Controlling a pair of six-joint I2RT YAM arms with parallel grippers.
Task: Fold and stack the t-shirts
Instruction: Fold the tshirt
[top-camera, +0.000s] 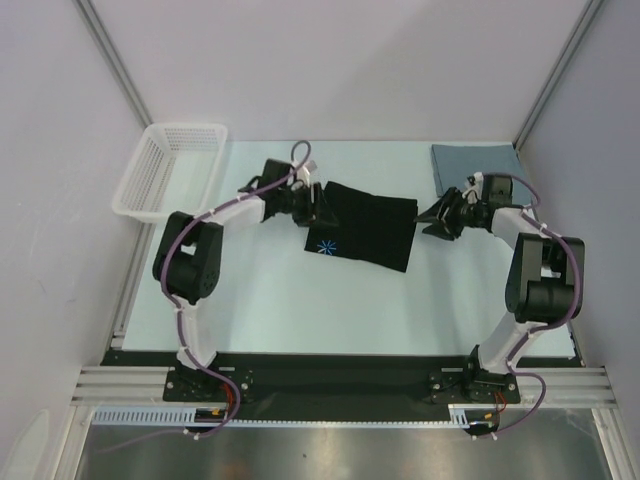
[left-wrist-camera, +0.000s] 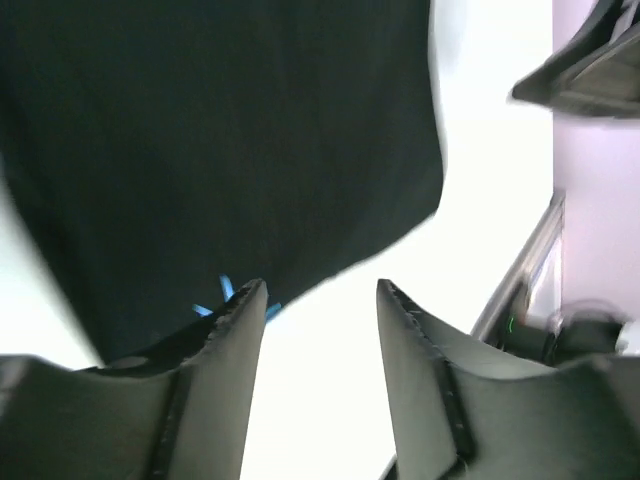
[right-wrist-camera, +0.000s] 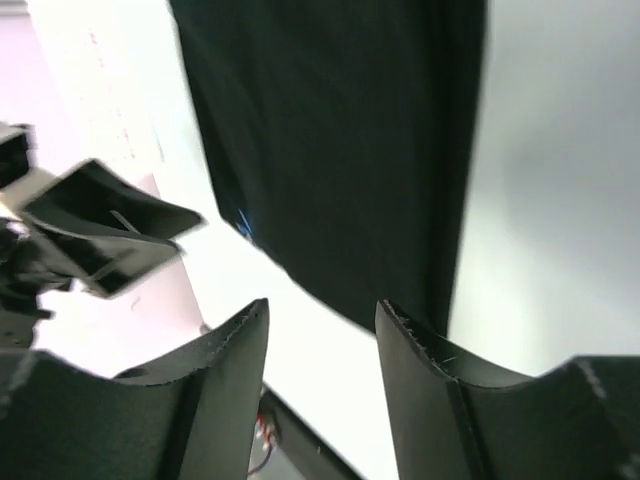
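Note:
The black t-shirt (top-camera: 365, 228) lies folded in the middle of the table, its blue-white starburst mark (top-camera: 325, 248) near its left front corner. It also shows in the left wrist view (left-wrist-camera: 220, 140) and the right wrist view (right-wrist-camera: 340, 150). The slate grey-blue t-shirt (top-camera: 470, 165) lies folded at the back right. My left gripper (top-camera: 318, 207) is open and empty at the black shirt's left edge (left-wrist-camera: 320, 290). My right gripper (top-camera: 432, 217) is open and empty just off the shirt's right edge (right-wrist-camera: 320, 310).
A white mesh basket (top-camera: 170, 170) stands at the back left, at the table's edge. Grey walls close the back and sides. The arm bases sit on a black rail (top-camera: 340, 380) at the near edge.

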